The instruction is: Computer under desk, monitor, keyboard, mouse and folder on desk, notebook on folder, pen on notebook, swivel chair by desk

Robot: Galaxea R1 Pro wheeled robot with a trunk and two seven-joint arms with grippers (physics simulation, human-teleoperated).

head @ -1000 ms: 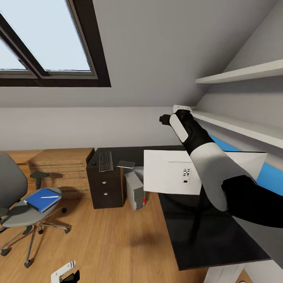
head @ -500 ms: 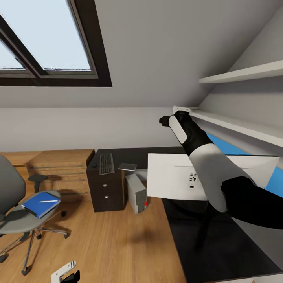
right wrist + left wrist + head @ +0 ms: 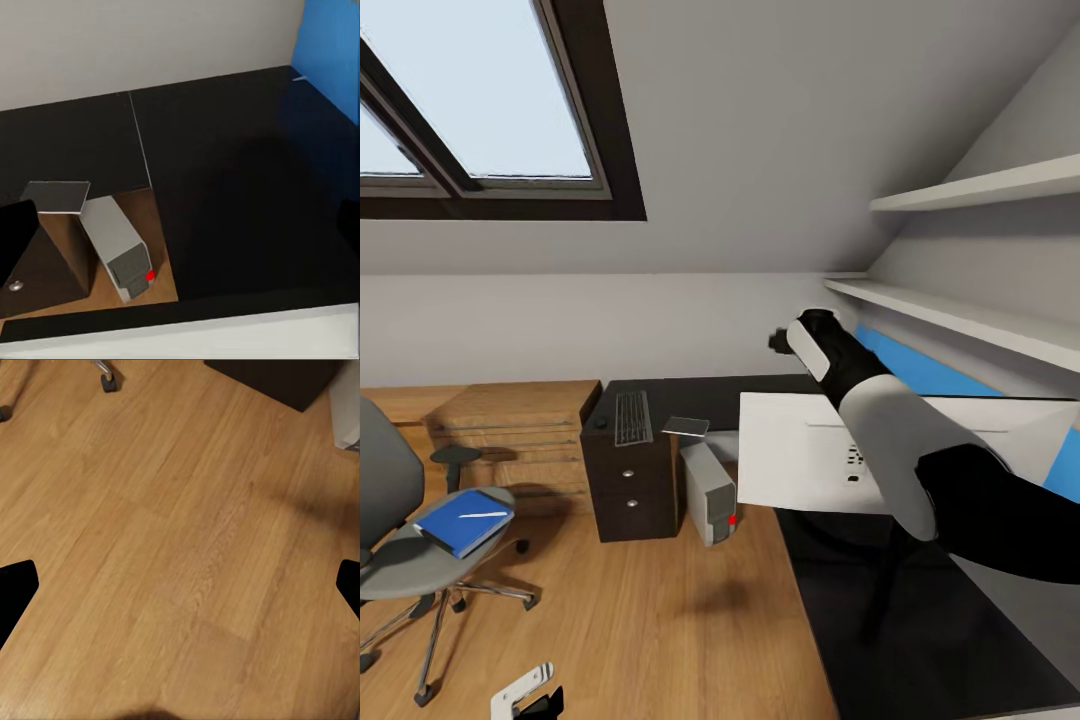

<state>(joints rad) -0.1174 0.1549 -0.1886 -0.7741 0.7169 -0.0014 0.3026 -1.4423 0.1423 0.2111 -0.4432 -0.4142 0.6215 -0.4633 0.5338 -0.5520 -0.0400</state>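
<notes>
Right pincer (image 3: 187, 240) hangs spread wide and empty above the monitor (image 3: 800, 450), which stands on the dark desk (image 3: 920, 640). If I lower my arm carelessly, I judge it could tip the monitor left, toward the computer (image 3: 710, 492) below.

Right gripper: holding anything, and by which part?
Nothing is held. The right gripper is open above the desk, with nothing between its fingers.

skylight (image 3: 480, 100), sloped ceiling, wood floor (image 3: 650, 620)
</notes>
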